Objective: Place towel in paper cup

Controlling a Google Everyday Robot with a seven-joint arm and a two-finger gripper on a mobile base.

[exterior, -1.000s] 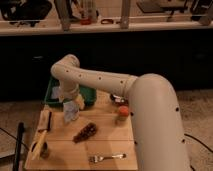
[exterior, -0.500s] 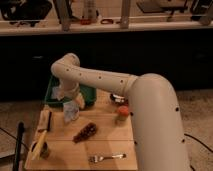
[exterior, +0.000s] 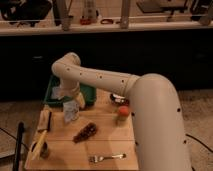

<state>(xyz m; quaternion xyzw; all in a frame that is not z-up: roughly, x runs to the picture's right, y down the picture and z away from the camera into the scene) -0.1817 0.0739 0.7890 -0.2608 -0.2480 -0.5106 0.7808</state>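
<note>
My gripper [exterior: 70, 99] hangs at the end of the white arm [exterior: 100, 80], over the left part of the wooden table [exterior: 115, 142], just in front of the green tray [exterior: 86, 93]. Right below it stands a pale object [exterior: 70, 112] that looks like the paper cup with whitish towel material at its top. I cannot tell the towel from the cup, or whether the gripper touches them.
A dark brown clump [exterior: 85, 132] lies mid-table and a fork [exterior: 107, 157] near the front edge. An orange-topped item [exterior: 122, 113] and a dark bowl [exterior: 118, 98] sit to the right. A yellow-handled tool [exterior: 40, 139] and a wooden block [exterior: 45, 119] lie on the left.
</note>
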